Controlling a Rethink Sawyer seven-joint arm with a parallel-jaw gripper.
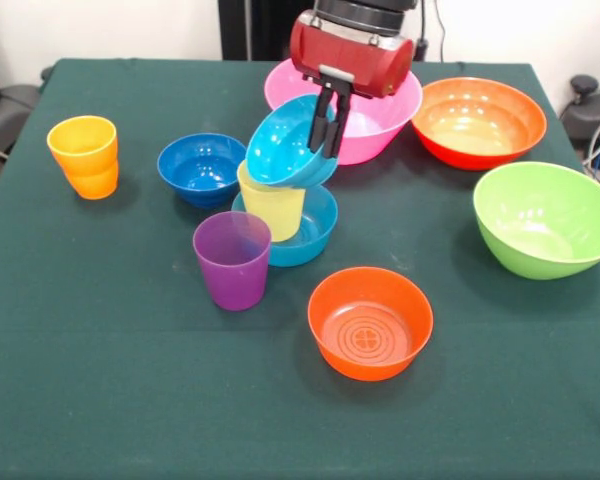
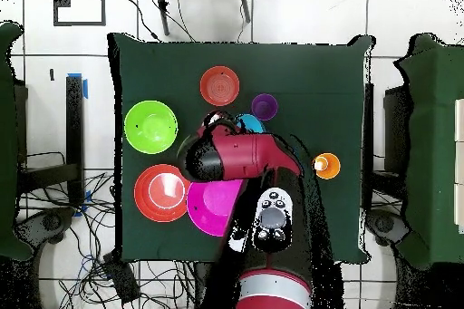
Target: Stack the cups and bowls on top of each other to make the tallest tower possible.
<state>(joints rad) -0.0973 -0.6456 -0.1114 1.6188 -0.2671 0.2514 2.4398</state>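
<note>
My gripper is shut on the rim of the cyan small bowl, which leans tilted on the upright yellow cup. That cup stands in the mid-blue small bowl, and together they form the tower. The purple cup stands just in front of it, touching or nearly so. To the left, the orange cup stands alone. A dark blue bowl sits left of the tower and an orange-red small bowl sits in front. Overhead, the arm hides the gripper and only an edge of the cyan bowl shows.
Three large bowls lie behind and to the right: pink right behind the gripper, orange-red, lime green. The dark green tablecloth covers the table. Cables and chairs surround the table overhead.
</note>
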